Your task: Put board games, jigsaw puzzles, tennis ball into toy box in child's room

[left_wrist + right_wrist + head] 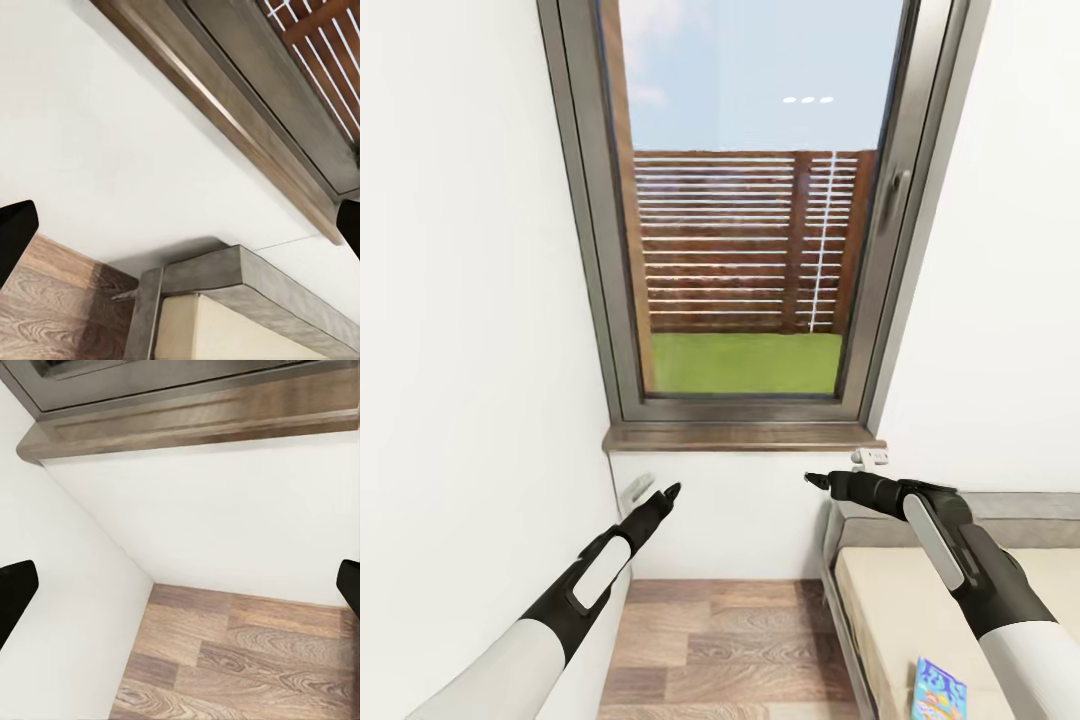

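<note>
At the near lower right edge of the head view, a board game (939,692) is seen lying flat on the beige mattress of the bed (890,610), just beside the right forearm. Only its upper part is shown, cut off by the picture's edge; its lid is printed in blue with yellow and orange patches, and its long axis seems to run away from the robot, tilted slightly to the right, though the full outline cannot be judged. The grey frame and low headboard of the bed are seen at the right, and its corner (240,262) is also caught in the left wrist view.

A strip of wood-plank floor (730,640) is shown between the bed and the white wall at the left. Both arms are held forward above this level. The jaws of the left gripper (669,493) are seen apart, with the dark fingertips (15,229) set at opposite edges of the left wrist view and nothing between them. The jaws of the right gripper (816,481) are likewise apart and empty, one fingertip (13,589) being shown at each side edge of the right wrist view.

Farther off, a brown wooden sill (745,436) is seen under a grey-framed window (745,210), through which grass and a slatted wooden fence are visible
</note>
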